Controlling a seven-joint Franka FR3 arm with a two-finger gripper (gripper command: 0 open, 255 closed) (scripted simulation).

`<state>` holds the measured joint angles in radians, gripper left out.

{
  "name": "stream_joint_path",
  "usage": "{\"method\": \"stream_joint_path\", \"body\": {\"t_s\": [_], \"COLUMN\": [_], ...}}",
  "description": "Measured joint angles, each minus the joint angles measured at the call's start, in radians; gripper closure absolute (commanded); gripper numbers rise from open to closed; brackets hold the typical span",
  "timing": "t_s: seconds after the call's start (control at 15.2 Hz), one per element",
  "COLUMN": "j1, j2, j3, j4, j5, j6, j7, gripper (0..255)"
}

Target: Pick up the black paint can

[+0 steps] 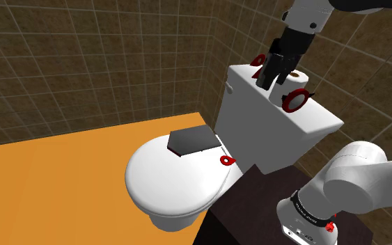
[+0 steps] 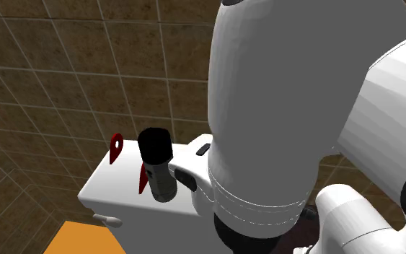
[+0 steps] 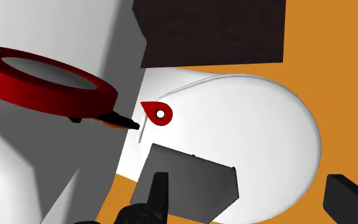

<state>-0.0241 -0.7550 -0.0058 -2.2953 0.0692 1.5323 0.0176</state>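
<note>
The toilet tank [image 1: 312, 129] is crowded. With its fingers apart and empty, the gripper [image 1: 272, 78] could, I think, sweep the white roll [image 1: 299, 83] or the red ring [image 1: 295, 101] off the edge while descending. The black paint can [image 2: 154, 148], seemingly the black-capped grey cylinder standing on the tank, has a smaller red piece [image 2: 115, 148] near, narrowing the approach.

Flat even rendered light, white toilet tank [image 1: 257, 132] brightly lit, tiled walls [image 1: 83, 62] dim, soft shading

Toilet tank [image 1: 271, 132] under the end effector [image 1: 265, 82] looks smooth, kinda glossy white; wall tiles [image 1: 83, 56] behind it mottled, rough brown.
</note>
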Motion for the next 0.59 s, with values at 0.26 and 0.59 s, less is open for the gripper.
{"method": "stream_joint_path", "body": {"t_s": [0.26, 0.59], "j1": [-0.014, -0.042], "j2": [0.052, 0.163], "j3": [-0.033, -0.107], "j4": [0.053, 0.199], "j5": [-0.027, -0.08], "j6": [-0.003, -0.036], "j7": [-0.034, -0.113], "gripper": [0, 0]}}
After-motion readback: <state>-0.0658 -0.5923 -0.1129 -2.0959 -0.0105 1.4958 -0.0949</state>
